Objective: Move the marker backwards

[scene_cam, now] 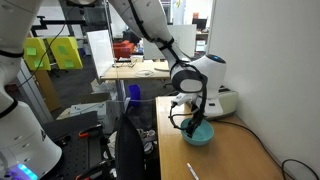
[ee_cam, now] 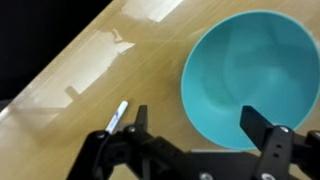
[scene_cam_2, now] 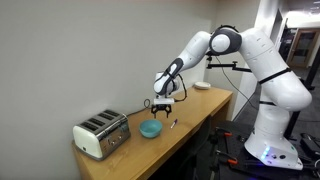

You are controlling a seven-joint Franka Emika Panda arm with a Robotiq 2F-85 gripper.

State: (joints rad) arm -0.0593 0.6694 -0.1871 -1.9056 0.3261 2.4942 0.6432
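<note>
The marker point(ee_cam: 116, 115), a thin white stick, lies on the wooden table just left of my jaws in the wrist view. It also shows near the table's front edge in an exterior view point(scene_cam: 192, 171) and beside the bowl in an exterior view point(scene_cam_2: 173, 124). A teal bowl point(ee_cam: 245, 70) stands next to it and shows in both exterior views point(scene_cam: 199, 133) point(scene_cam_2: 150, 129). My gripper point(ee_cam: 197, 122) is open and empty. It hangs above the bowl's near rim point(scene_cam: 187, 113) point(scene_cam_2: 163, 102), and the marker lies outside its fingers.
A silver toaster point(scene_cam_2: 102, 133) stands on the wooden table point(scene_cam_2: 195, 106) beyond the bowl. A white appliance point(scene_cam: 222, 100) sits by the wall with a black cable point(scene_cam: 262, 145) trailing over the table. A white plate point(scene_cam_2: 202, 86) lies at the far end.
</note>
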